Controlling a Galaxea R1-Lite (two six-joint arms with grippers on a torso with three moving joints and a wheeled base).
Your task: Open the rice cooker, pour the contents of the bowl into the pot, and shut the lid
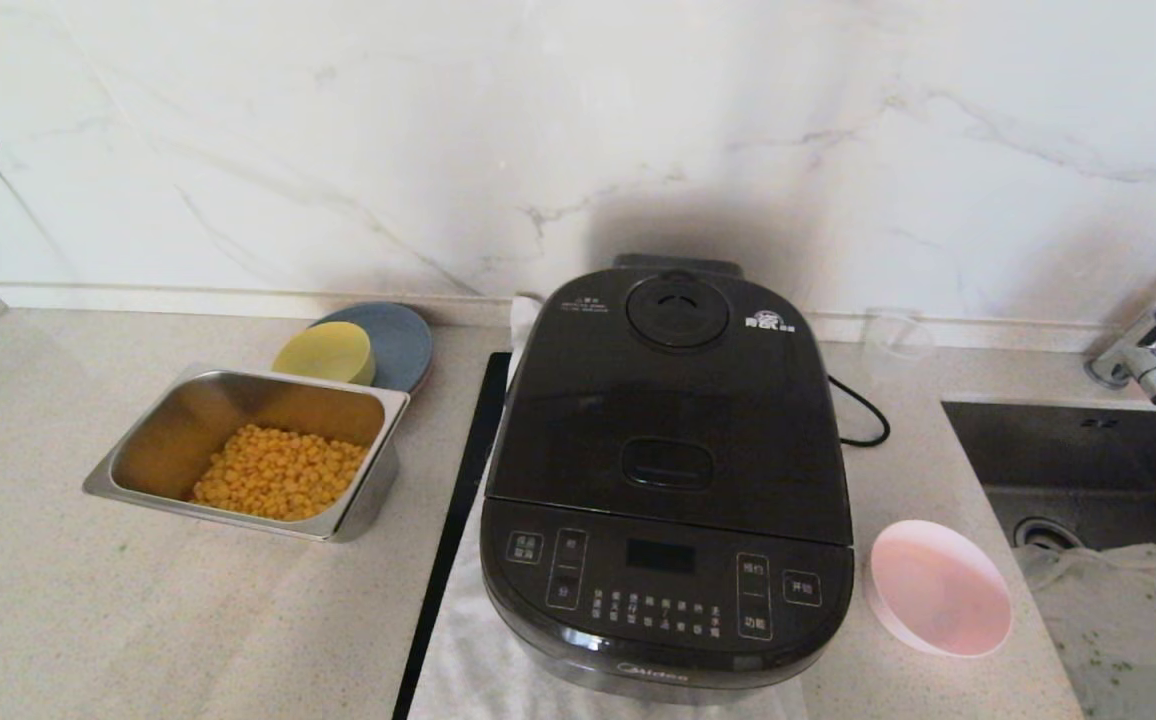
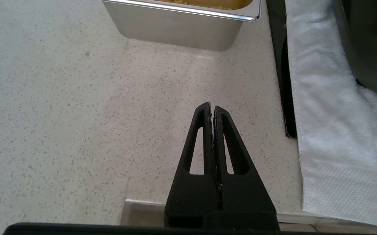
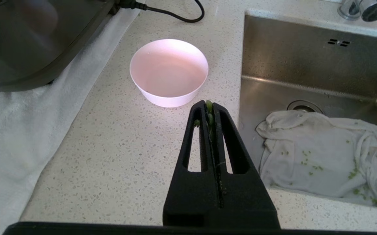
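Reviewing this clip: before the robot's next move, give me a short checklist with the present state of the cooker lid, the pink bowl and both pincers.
1. Lid of the rice cooker down and flush: ok.
2. Pink bowl upright on the counter beside the cooker, with nothing left in it: ok.
3. Greens actually in the pot: cannot tell, the closed lid hides it.
4. Right pincer shut, holding no object, hanging short of the bowl: ok, though green bits cling between its fingertips.
5. Left pincer shut with nothing in it, over bare counter short of the steel tray: ok.
6. Sink free of spill: not ok, the cloth in it carries green flecks.
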